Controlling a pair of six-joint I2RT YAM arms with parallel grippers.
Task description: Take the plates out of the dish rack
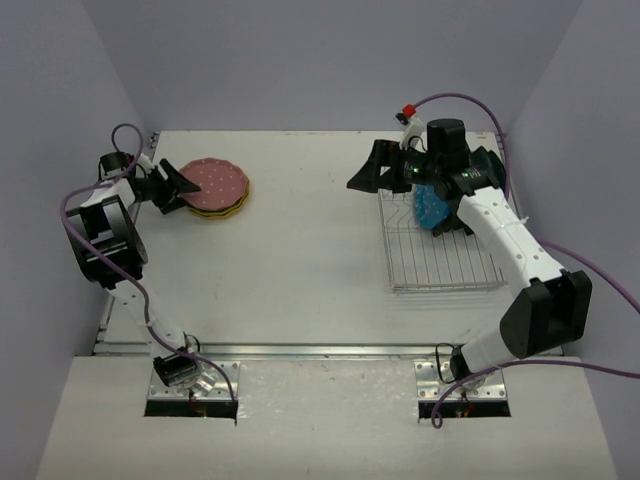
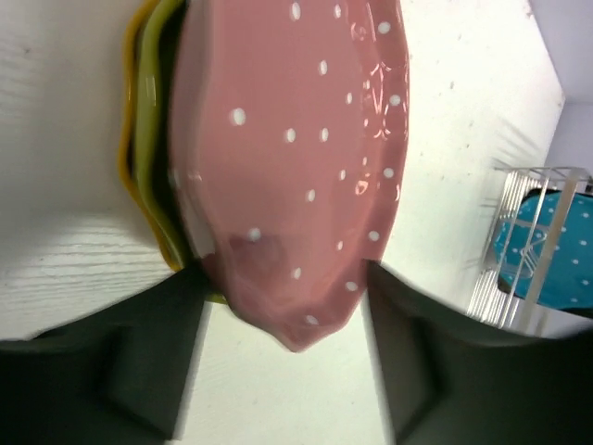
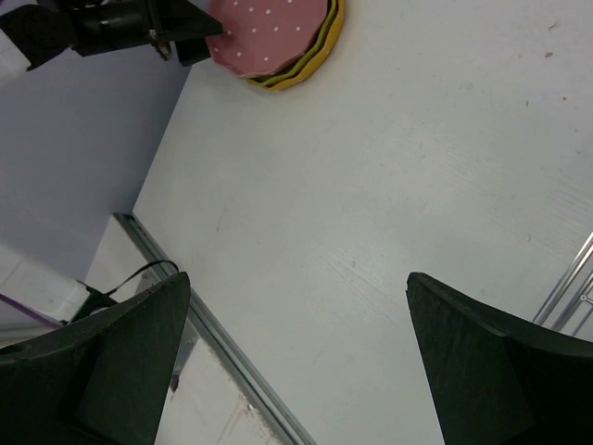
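The pink dotted plate [image 1: 218, 178] lies on top of a yellow-green plate [image 2: 153, 139] and an orange plate [image 2: 125, 158], stacked at the table's far left. My left gripper [image 1: 183, 186] is open. Its fingers [image 2: 139, 352] straddle the pink plate's near edge [image 2: 296, 315] without clamping it. The blue dotted plate [image 1: 430, 208] stands on edge in the silver wire dish rack [image 1: 440, 262] at the right. My right gripper [image 1: 365, 178] is open and empty, hovering above the table by the rack's far left corner. A dark plate stands behind the blue one.
The table's metal front rail [image 3: 232, 371] runs along its near edge. Grey walls enclose the table on the left, back and right. A corner of the rack [image 3: 573, 278] shows at the right wrist view's edge. The plate stack [image 3: 273, 37] shows far off there.
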